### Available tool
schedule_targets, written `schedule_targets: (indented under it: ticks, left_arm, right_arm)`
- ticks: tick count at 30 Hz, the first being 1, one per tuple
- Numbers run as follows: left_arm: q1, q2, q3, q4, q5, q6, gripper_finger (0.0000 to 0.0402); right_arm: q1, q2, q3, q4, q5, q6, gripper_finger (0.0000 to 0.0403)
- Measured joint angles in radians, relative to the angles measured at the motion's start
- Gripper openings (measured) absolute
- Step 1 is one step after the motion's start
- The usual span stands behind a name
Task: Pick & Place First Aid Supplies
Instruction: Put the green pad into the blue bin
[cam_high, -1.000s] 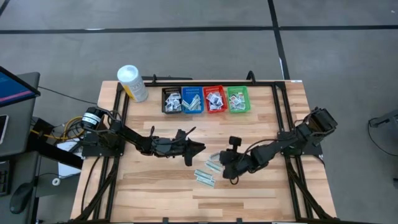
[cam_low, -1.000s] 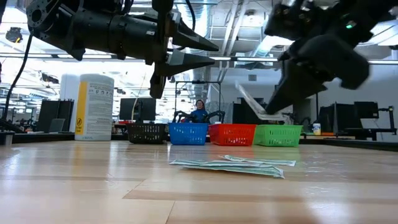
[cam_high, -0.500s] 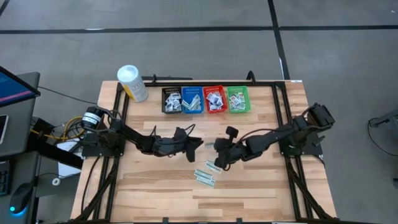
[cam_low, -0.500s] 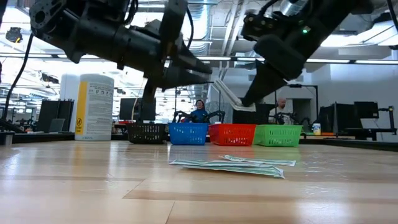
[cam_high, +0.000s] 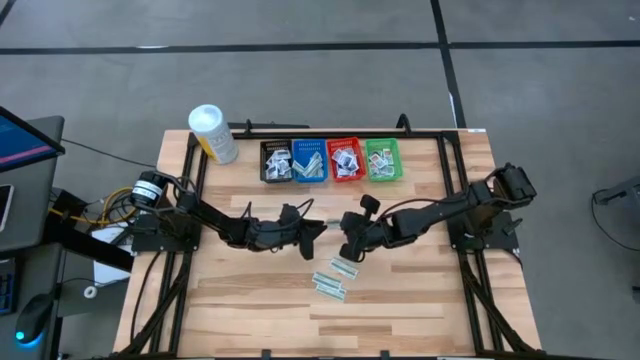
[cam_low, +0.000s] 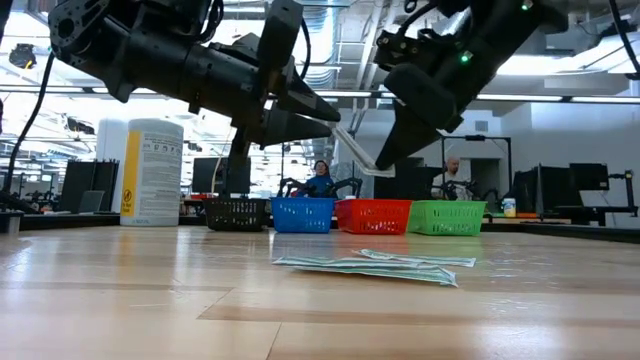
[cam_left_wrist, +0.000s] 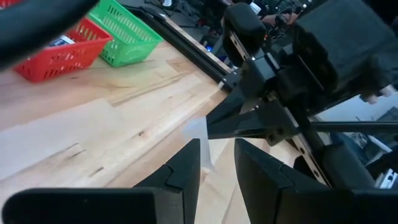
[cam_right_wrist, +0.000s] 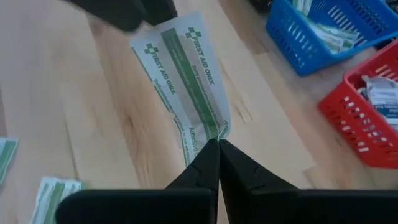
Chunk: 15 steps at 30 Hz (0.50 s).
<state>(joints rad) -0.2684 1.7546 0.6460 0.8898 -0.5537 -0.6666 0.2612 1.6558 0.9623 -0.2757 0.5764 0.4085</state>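
Handover geometry decides the next move here. On the left, the left gripper (cam_high: 318, 232) hangs above mid-table with its jaws parted, fingertips aimed toward the other arm; in the left wrist view its own two fingers (cam_left_wrist: 186, 171) stand apart with the free end of the pale-green strip (cam_right_wrist: 186, 78) showing just ahead of the gap, slightly toward one finger. Moving right, the strip spans the short space between the two grippers: its long axis runs roughly along the line joining them, rising from the right gripper's pinch toward the left fingertips in the low view (cam_low: 358, 158). The right gripper (cam_high: 348, 243) is clamped on the strip's near end, holding it clear of the table. The left gripper is clearly the nearer free one; judging by this, a short advance along the strip's axis would bring its far end between the parted jaws. Whether the strip already touches a left finger cannot be told. Below the grippers, several more strips (cam_high: 334, 277) lie flat on the table (cam_high: 430, 300), and the row of baskets (cam_high: 330, 160) sits at the far edge.
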Motion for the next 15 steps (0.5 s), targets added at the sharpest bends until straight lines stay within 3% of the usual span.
schedule_targets:
  ticks: [15]
  left_arm:
    - [0.0,0.0,0.0,-0.01,-0.004,0.007,0.0099]
  right_arm:
    - [0.025,0.0,0.0,0.093,-0.019,-0.04,0.0]
